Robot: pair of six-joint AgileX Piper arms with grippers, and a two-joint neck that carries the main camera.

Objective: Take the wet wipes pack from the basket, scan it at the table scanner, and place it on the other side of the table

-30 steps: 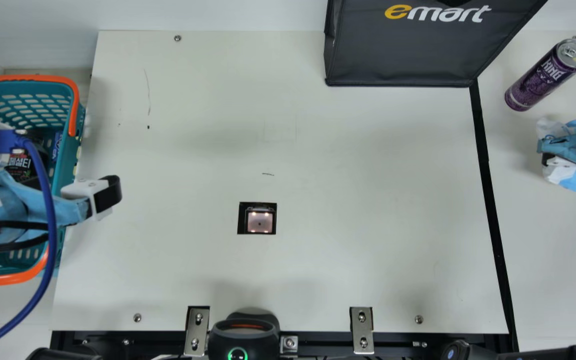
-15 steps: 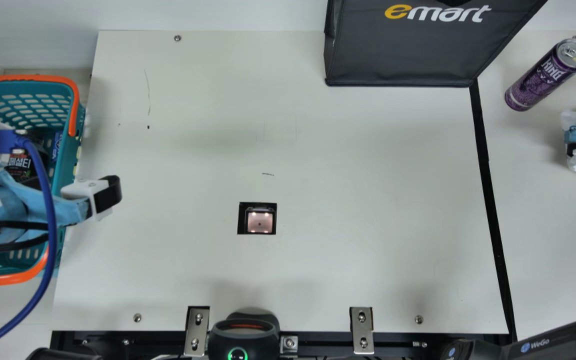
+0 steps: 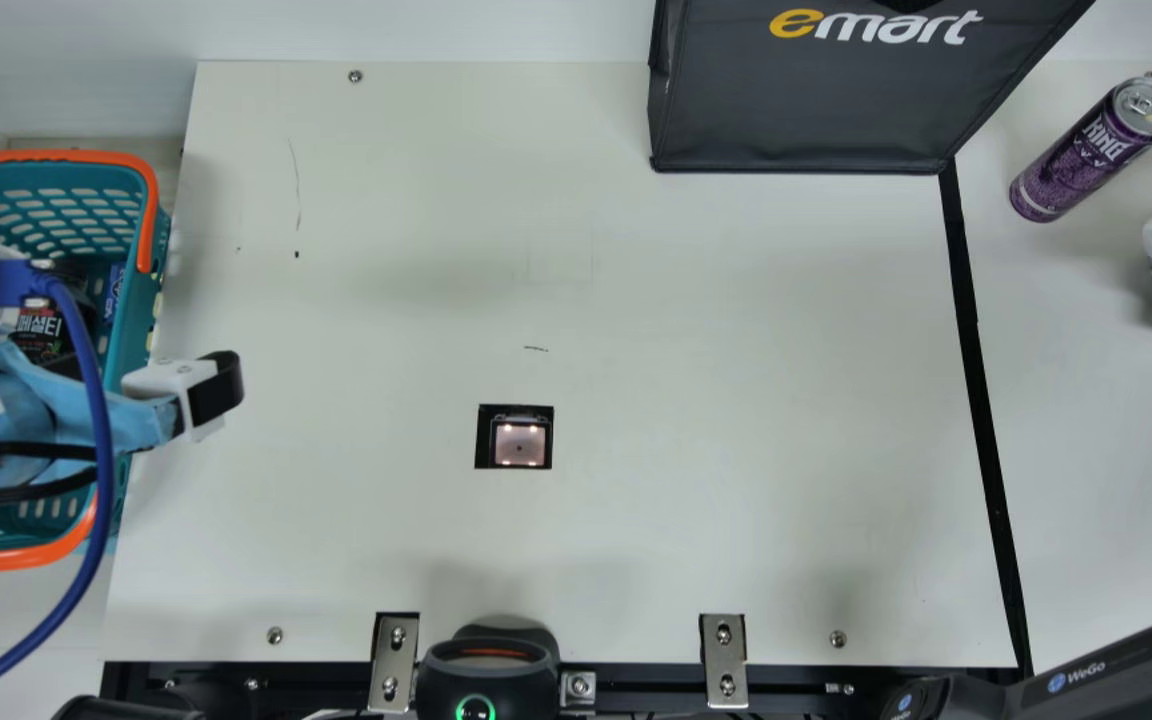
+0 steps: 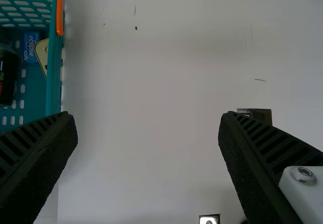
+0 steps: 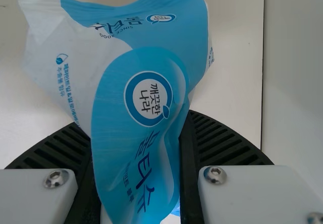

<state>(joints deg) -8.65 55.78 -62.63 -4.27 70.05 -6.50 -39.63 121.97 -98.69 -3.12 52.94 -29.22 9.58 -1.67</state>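
The wet wipes pack is held in the right gripper, squeezed narrow between its 2 ribbed fingers. In the main view it is well to the right of the table scanner, at the picture's edge. The relation that matters: the pack's long axis passes through the gap between the fingers, crosswise to the line joining them, with a broad, flared end standing out past the tips. I cannot tell whether its underside touches the table.

The left gripper is wide apart with nothing between its fingers, left of the scanner, so the right arm is the only 1 concerned.

With the pack this far right of the scanner, the scan is probably done and setting down is the step in hand. The next move likely calls for spreading the fingers evenly right away, with no more lowering; a crumpled fold could cling to 1 pad and drag the pack askew.
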